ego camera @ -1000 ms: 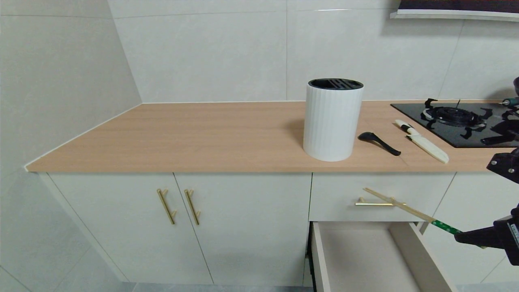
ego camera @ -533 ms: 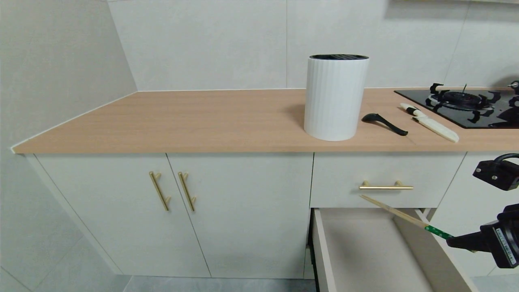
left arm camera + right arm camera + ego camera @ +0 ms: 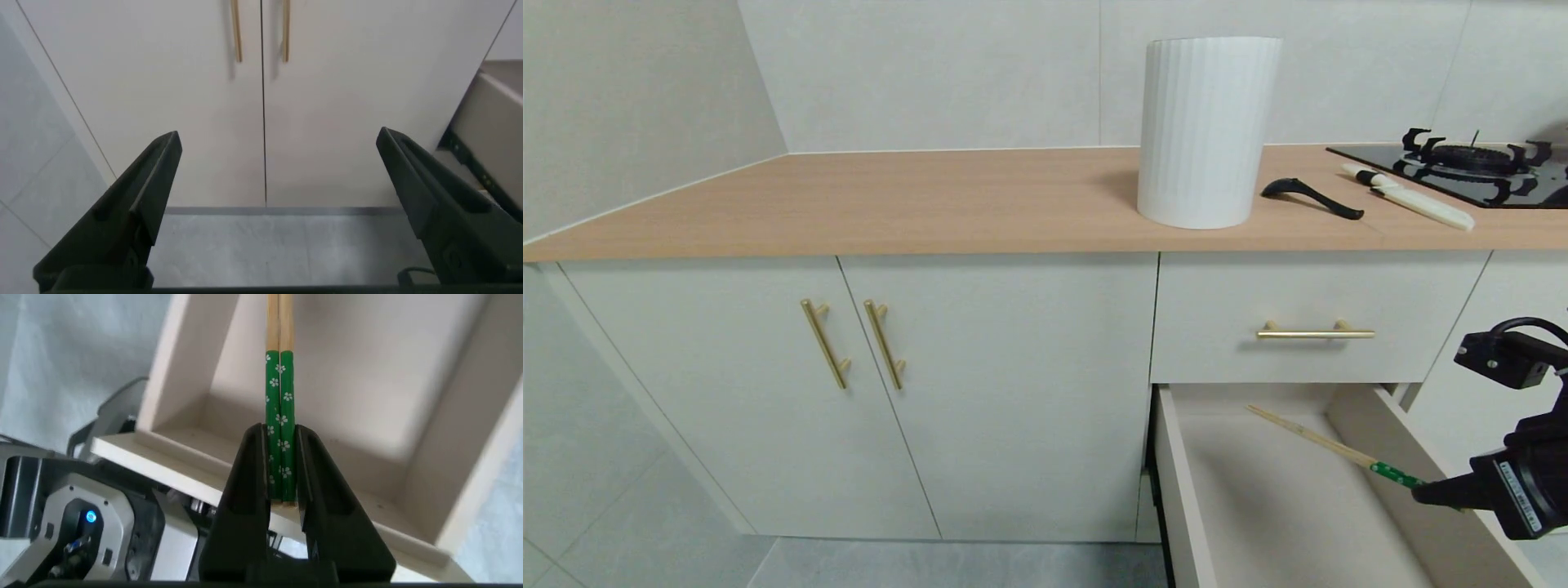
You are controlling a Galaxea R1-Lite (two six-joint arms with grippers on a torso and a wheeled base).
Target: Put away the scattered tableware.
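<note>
Head view: my right tool [image 3: 1425, 494] is clamped on the green end of the chopsticks [image 3: 1307, 437], which slant over the open drawer [image 3: 1176, 482]. A black spoon [image 3: 1311, 196] and a knife [image 3: 1421, 208] lie near the table's [image 3: 931, 204] front edge. Left wrist: my left tool [image 3: 278, 140] gapes wide and empty, facing the cabinet doors [image 3: 163, 98]. Right wrist: the chopsticks are pinched side by side above the drawer

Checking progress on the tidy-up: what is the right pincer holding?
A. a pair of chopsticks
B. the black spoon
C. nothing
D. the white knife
A: the right pincer is shut on the chopsticks over the open drawer, while the spoon and knife lie on the counter.
</note>
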